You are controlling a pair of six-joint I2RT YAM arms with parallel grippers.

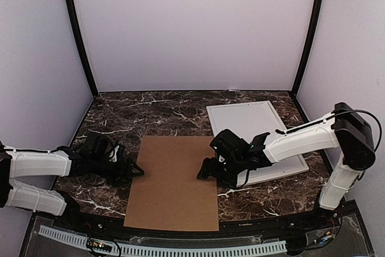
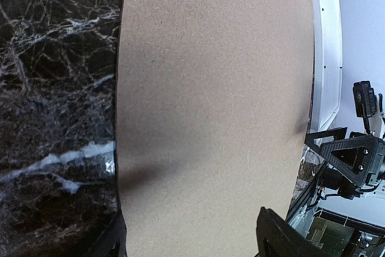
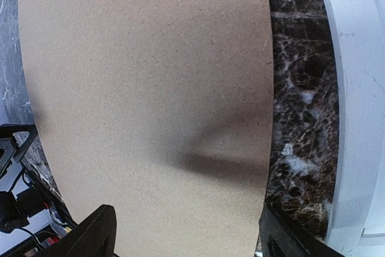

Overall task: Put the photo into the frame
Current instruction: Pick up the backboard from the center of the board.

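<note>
Flat brown rectangular cardboard sheet (image 1: 174, 179) between left gripper (image 1: 136, 171) and right gripper (image 1: 204, 175), jaws of both apart; white rectangular picture frame (image 1: 252, 121) just beside.

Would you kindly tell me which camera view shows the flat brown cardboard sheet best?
The top external view: the flat brown cardboard sheet appears whole there, all four corners visible on the dark marble table. Both wrist views show only a close-up band of its surface between two side edges, ends cropped.
</note>
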